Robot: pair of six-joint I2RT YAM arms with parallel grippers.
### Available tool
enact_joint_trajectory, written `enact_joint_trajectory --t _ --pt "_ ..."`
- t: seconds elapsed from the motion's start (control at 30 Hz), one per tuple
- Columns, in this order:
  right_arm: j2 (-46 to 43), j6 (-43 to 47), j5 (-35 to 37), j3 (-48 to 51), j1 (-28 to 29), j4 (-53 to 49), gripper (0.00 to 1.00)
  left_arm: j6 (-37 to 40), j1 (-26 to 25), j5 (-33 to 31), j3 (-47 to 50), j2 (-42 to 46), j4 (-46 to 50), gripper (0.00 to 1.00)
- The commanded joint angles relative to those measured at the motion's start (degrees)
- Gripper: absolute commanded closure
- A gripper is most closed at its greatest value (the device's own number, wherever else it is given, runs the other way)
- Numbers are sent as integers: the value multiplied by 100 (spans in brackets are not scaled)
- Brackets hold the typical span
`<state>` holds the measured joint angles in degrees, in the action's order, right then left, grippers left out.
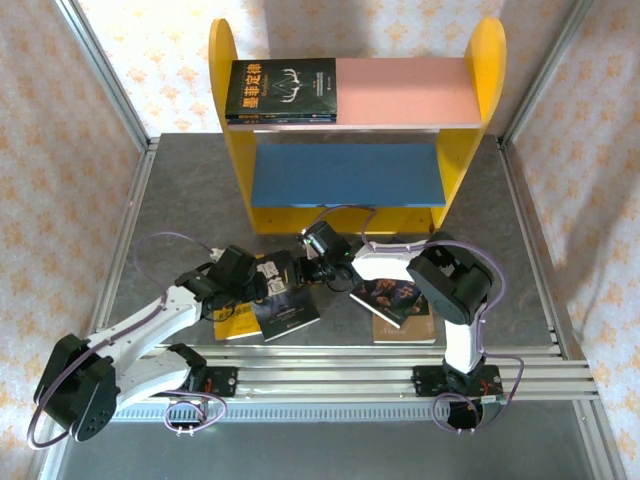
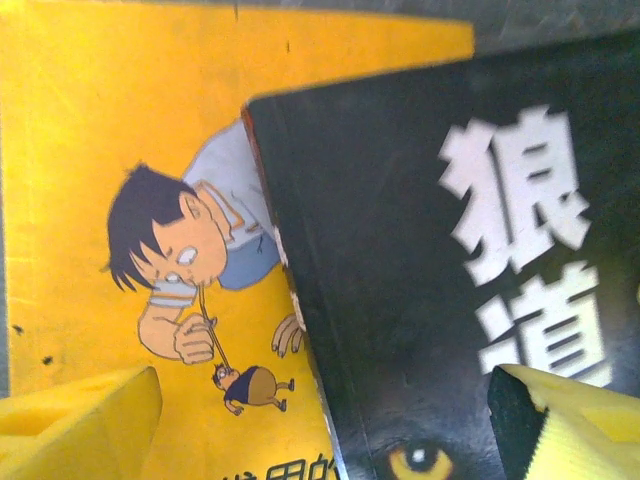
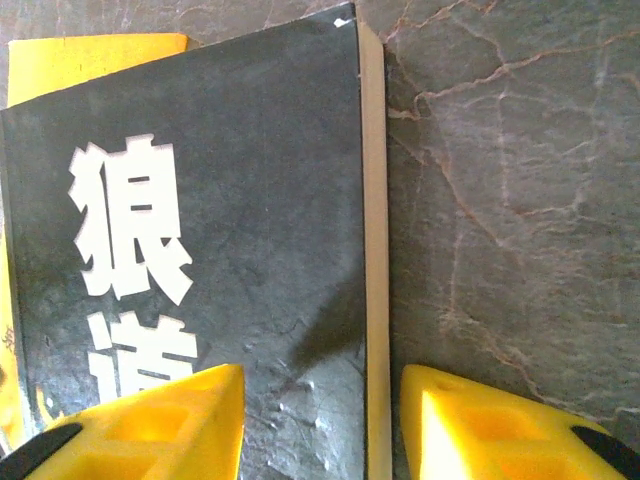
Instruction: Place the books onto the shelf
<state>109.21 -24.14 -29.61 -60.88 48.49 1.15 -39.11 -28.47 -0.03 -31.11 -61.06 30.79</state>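
Note:
The shelf (image 1: 470, 150) stands at the back of the table, with black books (image 1: 282, 90) lying stacked on the left of its pink upper board. A black wolf-cover book (image 1: 288, 310) (image 2: 420, 250) (image 3: 230, 200) lies flat, overlapping a yellow cartoon book (image 1: 230, 327) (image 2: 100, 150) (image 3: 90, 60). My left gripper (image 1: 268, 280) (image 2: 330, 430) is open low over the black book's spine edge. My right gripper (image 1: 305, 265) (image 3: 320, 420) is closing, one finger over the cover and the other over the table, straddling the page edge. A dark book (image 1: 393, 295) lies on a brown book (image 1: 405, 328) under the right arm.
The blue lower board (image 1: 345, 172) carries nothing. Grey marbled table (image 3: 520, 200) lies right of the black book. Aluminium rails (image 1: 330, 365) run along the near edge, and patterned walls enclose the table on three sides.

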Motion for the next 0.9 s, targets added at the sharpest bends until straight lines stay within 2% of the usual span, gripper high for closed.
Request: enact_joint_trajectory --t 0.0,0.3,0.87 --pt "197 98 124 36 28 -376 59 -69 44 228 142 -143 -393 13" --pt "285 97 78 198 29 -274 76 -131 52 675 294 -527 -1051 13" --pt "356 128 -44 183 28 -228 80 -342 64 1394 132 -614 -1898 15"
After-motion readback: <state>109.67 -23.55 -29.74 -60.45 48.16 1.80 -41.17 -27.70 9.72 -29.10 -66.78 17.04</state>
